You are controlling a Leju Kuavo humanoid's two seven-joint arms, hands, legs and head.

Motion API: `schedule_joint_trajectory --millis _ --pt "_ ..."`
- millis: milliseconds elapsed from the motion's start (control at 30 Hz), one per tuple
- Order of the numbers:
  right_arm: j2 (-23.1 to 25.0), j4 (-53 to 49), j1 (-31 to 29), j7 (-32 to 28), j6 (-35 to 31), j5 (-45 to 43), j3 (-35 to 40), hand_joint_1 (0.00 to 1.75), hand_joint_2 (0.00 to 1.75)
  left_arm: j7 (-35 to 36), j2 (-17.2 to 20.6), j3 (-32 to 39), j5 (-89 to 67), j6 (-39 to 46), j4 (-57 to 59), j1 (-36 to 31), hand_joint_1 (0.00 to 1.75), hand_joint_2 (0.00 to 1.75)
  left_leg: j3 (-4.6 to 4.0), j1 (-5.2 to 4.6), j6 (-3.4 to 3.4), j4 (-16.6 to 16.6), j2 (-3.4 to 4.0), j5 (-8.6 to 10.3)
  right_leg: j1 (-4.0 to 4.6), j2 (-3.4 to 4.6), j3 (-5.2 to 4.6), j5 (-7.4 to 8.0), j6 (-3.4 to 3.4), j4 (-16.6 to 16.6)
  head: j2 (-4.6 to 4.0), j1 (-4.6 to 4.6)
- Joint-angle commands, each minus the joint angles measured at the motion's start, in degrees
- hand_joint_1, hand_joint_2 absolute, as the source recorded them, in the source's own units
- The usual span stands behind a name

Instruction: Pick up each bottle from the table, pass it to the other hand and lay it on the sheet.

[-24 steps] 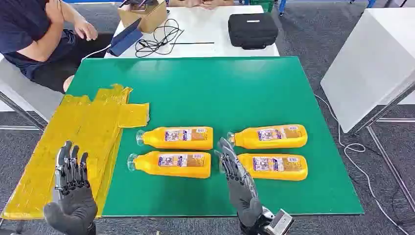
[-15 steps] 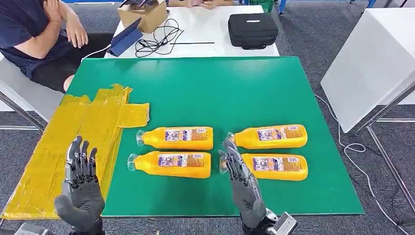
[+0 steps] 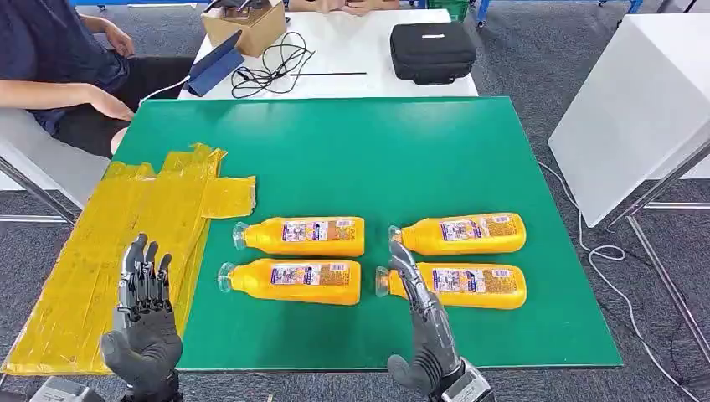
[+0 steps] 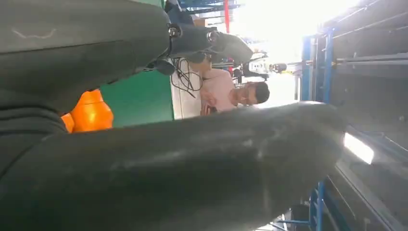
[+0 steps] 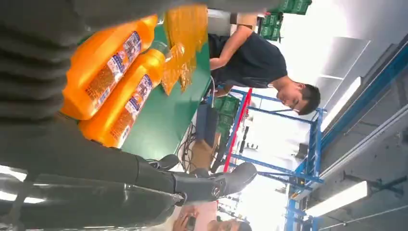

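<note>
Crumpled yellow plastic sheet (image 3: pixel 126 243) lies along the left side of the green table (image 3: pixel 352 159), nothing resting on it. Our left hand (image 3: pixel 144 322) hovers above its near corner, fingers raised and spread, holding nothing.

Moving right, we see four orange plastic bottles lying on their sides in a two-by-two block, clear caps pointing left. The far-left bottle (image 3: pixel 301 236) and near-left bottle (image 3: pixel 293 282) lie just beside each other. The far-right bottle (image 3: pixel 460 234) and near-right bottle (image 3: pixel 469 286) do the same. None has been picked up, so we judge the task not yet begun.

Our right hand (image 3: pixel 423 322) is held high at the near side of the table, fingers extended and apart, empty. Its fingertips (image 3: pixel 400 255) show in front of the cap of the far-right bottle, too high to touch it. A person's arm (image 3: pixel 63 94) rests beyond the table's far-left corner.

Risks, in our judgement: the bottles are round and could roll when nudged. The neighbours lie close, so fingers closing on one could knock the other. A smooth bottle could also slip during the hand-to-hand pass.
</note>
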Motion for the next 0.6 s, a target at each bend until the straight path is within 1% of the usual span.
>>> schedule_joint_trajectory --millis 33,67,100,200,267,300,333,367,400,433,500,533,567,600 --pt "-2.0 0.1 -0.2 0.4 -0.1 0.0 -1.0 0.0 1.75 0.0 1.3 0.6 0.3 0.0 2.9 -0.7 0.0 0.0 0.35 0.04 -0.02 -0.1 0.0 -0.15 0.04 -0.13 0.42 -0.11 0.14 -0.2 0.0 0.0" --pt "-2.0 0.1 -0.2 0.4 -0.1 0.0 -1.0 0.0 1.75 0.0 1.3 0.6 0.3 0.0 2.9 -0.7 0.0 0.0 0.19 -0.01 -0.01 -0.1 0.0 -0.06 -0.02 -0.07 0.21 -0.05 0.08 -0.1 0.0 0.0" --pt "-2.0 0.1 -0.2 0.4 -0.1 0.0 -1.0 0.0 1.75 0.0 1.3 0.6 0.3 0.0 2.9 -0.7 0.0 0.0 0.28 0.01 -0.01 -0.1 0.01 -0.1 0.01 -0.09 0.32 -0.08 0.11 -0.1 0.0 0.0" --pt "-2.0 0.3 -0.3 1.1 -0.3 0.6 -1.0 0.0 1.75 0.0 1.0 0.7 0.3 0.1 2.8 -0.6 0.0 0.0 0.14 -0.02 0.0 -0.1 -0.01 -0.03 -0.02 -0.07 0.15 -0.04 0.06 -0.1 0.0 0.0" --pt "-2.0 0.3 -0.3 1.1 -0.3 0.6 -1.0 0.0 1.75 0.0 1.0 0.7 0.3 0.1 2.8 -0.6 0.0 0.0 0.29 0.02 -0.01 -0.1 0.02 -0.12 0.02 -0.09 0.34 -0.09 0.11 -0.1 0.0 0.0" --pt "-4.7 0.5 -0.2 7.8 -2.9 11.4 -1.2 0.0 1.75 -1.0 -0.2 3.5 1.5 1.5 2.0 0.6 0.0 0.0 0.16 -0.01 -0.01 -0.1 0.01 -0.05 -0.01 -0.05 0.18 -0.04 0.07 -0.1 0.0 0.0" --pt "-5.9 0.1 0.4 8.6 -2.3 12.7 -2.8 0.0 1.75 -1.5 -0.5 5.3 2.4 0.8 1.2 1.9 0.0 0.0 0.25 0.01 -0.01 -0.1 0.02 -0.09 0.01 -0.07 0.29 -0.06 0.1 -0.1 0.0 0.0" --pt "-6.7 0.0 1.1 9.9 -1.7 16.3 -4.8 0.0 1.75 -1.8 -1.9 7.8 2.5 -0.8 0.4 3.2 0.0 0.0 0.36 0.03 0.0 -0.1 0.06 -0.15 0.03 -0.05 0.41 -0.09 0.14 -0.2 0.0 0.0" --pt "-8.1 0.0 1.4 11.6 -0.5 19.7 -7.0 0.0 1.75 -2.1 -3.6 10.6 2.4 -3.1 -0.9 5.1 0.0 0.0 0.19 -0.01 0.01 -0.1 0.05 -0.07 -0.01 -0.01 0.21 -0.04 0.08 -0.1 0.0 0.0" --pt "-8.7 -0.1 1.5 12.5 -0.7 23.2 -8.7 0.0 1.75 -2.3 -5.2 12.6 2.1 -5.5 -1.7 6.1 0.0 0.0 0.3 0.01 0.03 -0.1 0.1 -0.15 0.01 0.02 0.34 -0.07 0.13 -0.2 0.0 0.0" --pt "-9.9 -1.6 1.9 13.6 0.3 27.1 -11.4 0.0 1.75 -2.6 -7.9 15.8 1.0 -10.2 -3.1 7.5 0.0 0.0 0.11 0.0 0.03 0.0 0.07 -0.1 0.0 0.02 0.15 -0.04 0.1 -0.1 0.0 0.0" --pt "-10.5 -2.9 2.7 14.6 -0.6 30.2 -11.9 0.0 1.75 -2.8 -9.1 17.0 0.5 -12.0 -3.5 8.0 0.0 0.0 0.36 0.04 0.06 0.0 0.13 -0.28 0.04 0.0 0.46 -0.16 0.21 -0.2 0.0 0.0" --pt "-11.0 -4.0 3.4 15.9 -1.5 33.1 -12.2 0.0 1.75 -3.0 -10.0 18.1 0.3 -13.4 -3.8 8.5 0.0 0.0 0.08 -0.04 0.04 0.0 0.05 -0.12 -0.04 -0.01 0.14 -0.07 0.12 -0.1 0.0 0.0" --pt "-12.0 -4.8 3.6 20.1 -1.2 38.5 -12.3 0.0 1.75 -3.0 -10.7 19.2 0.3 -15.3 -3.7 8.6 0.0 0.0 0.16 -0.03 0.06 0.1 0.04 -0.22 -0.03 -0.06 0.27 -0.15 0.18 -0.1 0.0 0.02"
